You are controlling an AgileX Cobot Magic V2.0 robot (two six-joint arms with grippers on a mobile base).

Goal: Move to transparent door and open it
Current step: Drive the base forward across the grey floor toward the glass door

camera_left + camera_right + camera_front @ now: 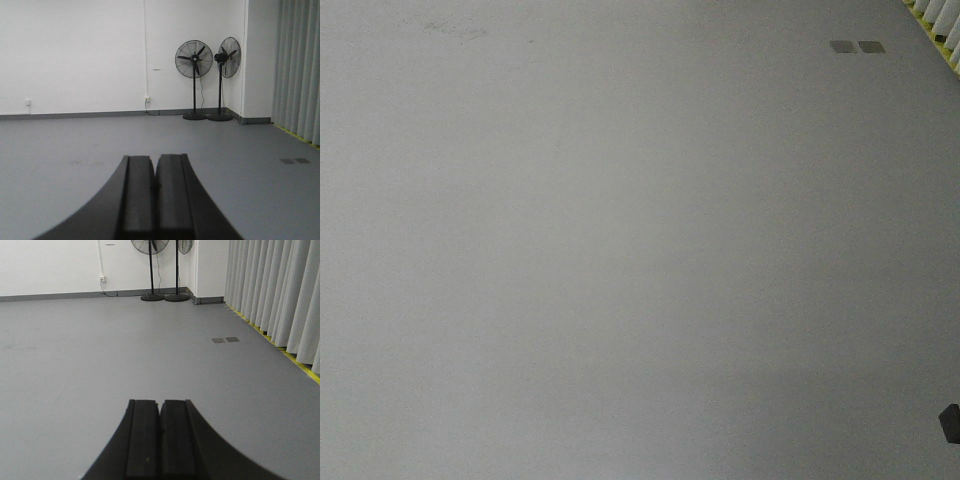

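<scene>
The transparent door is out of view in every frame. My left gripper (155, 157) is shut and empty, its black fingers pressed together, pointing across bare grey floor toward a white wall. My right gripper (160, 402) is also shut and empty, pointing over the same grey floor. The front view shows mostly grey floor (620, 250).
Two black pedestal fans (194, 80) stand in the far corner, also seen in the right wrist view (151, 270). Grey-white curtains (280, 290) run along the right side above a yellow floor line (295, 362). Two floor plates (225, 340) lie near them, also in the front view (857, 46). A wall socket (147, 99) is low.
</scene>
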